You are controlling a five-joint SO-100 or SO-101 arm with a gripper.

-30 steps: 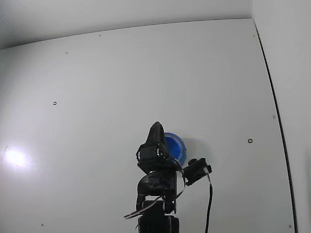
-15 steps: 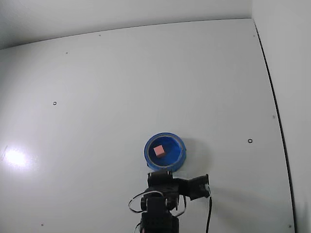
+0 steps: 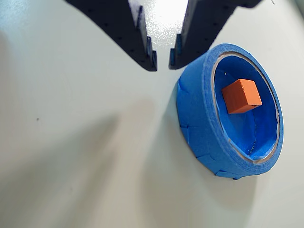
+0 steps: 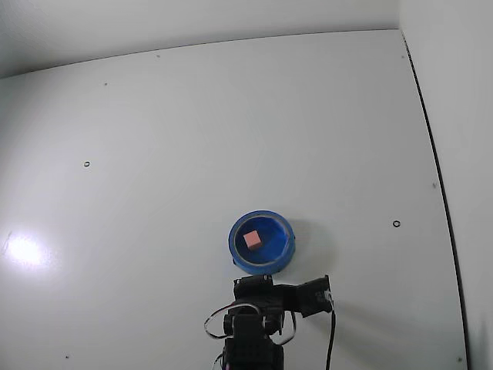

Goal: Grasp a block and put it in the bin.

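The block [image 3: 242, 96] is lying inside the bin [image 3: 199, 123], which is sitting on the white table [image 4: 192, 131] toward its near edge. The end effector [image 3: 162, 61] is hanging empty beside the bin, its fingers seemingly only slightly parted.

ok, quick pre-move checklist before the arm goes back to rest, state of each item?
1. Block inside the bin: ok, it sits on the bin floor in both views.
2. Tool empty: ok, nothing between the tips.
3. Tool clear of the bin: ok in the fixed view; in the wrist view one fingertip looks near the rim, contact cannot tell.
4. Bin upright on the table: ok.
5. Jaw opening: narrow gap visible, ok.
6. Arm cable free: cannot tell.
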